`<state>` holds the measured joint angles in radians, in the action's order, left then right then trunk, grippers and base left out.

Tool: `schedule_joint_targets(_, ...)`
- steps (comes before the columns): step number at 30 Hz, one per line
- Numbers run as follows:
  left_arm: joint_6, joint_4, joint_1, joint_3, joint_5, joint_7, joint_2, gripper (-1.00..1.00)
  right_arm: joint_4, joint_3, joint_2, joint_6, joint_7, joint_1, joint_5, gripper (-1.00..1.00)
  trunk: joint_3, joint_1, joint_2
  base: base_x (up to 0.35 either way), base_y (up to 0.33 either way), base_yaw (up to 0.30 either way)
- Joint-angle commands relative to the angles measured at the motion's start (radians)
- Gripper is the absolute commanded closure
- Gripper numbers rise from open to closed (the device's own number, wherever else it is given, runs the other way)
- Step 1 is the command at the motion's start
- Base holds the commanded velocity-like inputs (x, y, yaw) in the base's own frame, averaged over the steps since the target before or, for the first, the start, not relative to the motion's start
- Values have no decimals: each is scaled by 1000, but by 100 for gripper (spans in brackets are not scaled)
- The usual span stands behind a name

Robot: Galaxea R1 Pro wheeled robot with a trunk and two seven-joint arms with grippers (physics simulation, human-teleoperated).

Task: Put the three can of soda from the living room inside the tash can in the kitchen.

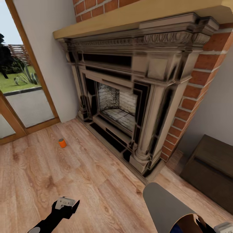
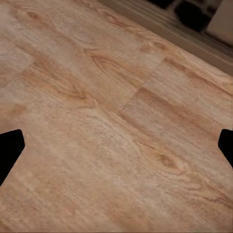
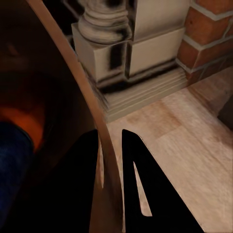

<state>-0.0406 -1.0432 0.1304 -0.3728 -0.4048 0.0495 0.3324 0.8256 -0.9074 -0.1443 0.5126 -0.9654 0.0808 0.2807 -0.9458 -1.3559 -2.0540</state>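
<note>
One bright orange can of soda stands upright on the wooden floor, in front of the fireplace and well ahead of my left gripper. That gripper hangs open over bare floor, and its fingertips sit wide apart with nothing between them. My right gripper is shut on the rim of the trash can, one finger inside and one outside the wall. The grey bin is tilted at the lower right. Inside its brown interior lie an orange can and the dark blue can.
A large carved fireplace with a brick surround fills the wall ahead, and its column base is close to the bin. A dark wooden chest stands at the right. A glass door is at the left.
</note>
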Motion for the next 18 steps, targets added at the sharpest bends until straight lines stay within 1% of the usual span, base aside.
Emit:
schedule_joint_targets(1, 0, 0, 0, 0, 0, 0, -1, -100, 1, -1, 0, 0, -6, 0, -5, 100, 0, 0, 0, 1, 321, 0)
schedule_joint_targets(18, 0, 0, 0, 0, 0, 1, -2, -100, 1, 1, 0, 0, -7, 0, -2, 100, 0, 0, 0, 0, 322, 0)
